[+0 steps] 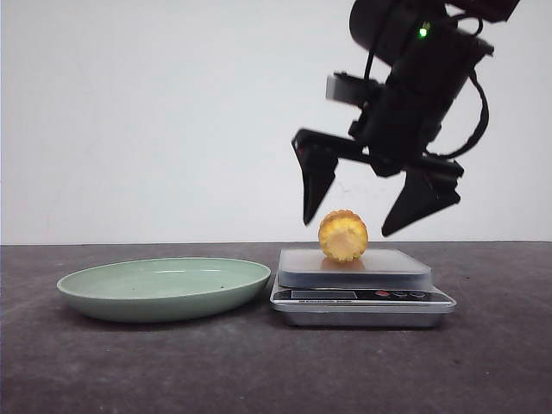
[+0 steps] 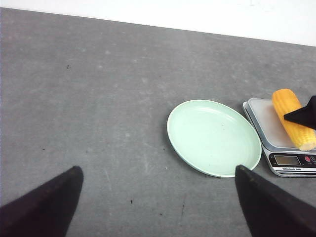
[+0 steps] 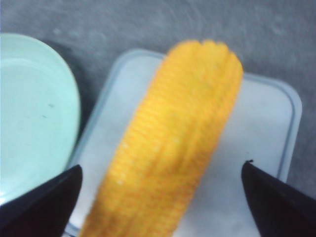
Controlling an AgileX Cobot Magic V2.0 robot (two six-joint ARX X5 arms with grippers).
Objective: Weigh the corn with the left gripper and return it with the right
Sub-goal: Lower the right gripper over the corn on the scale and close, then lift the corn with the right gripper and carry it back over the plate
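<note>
Lying on the smooth pale platform of the silver kitchen scale (image 1: 362, 297), the ridged yellow-orange corn (image 1: 343, 236) sits untouched. Above it, the right gripper (image 1: 373, 212) hangs with black pointed fingers spread wide. Left of the scale rests a shallow glossy green plate (image 1: 164, 288) on the grey speckled table (image 1: 259, 371); the left gripper (image 2: 158, 205) is spread too.

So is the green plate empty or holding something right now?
Empty. The plate shows only bare green surface in the front and left wrist views; the corn lies on the scale, under the open right claw.
</note>
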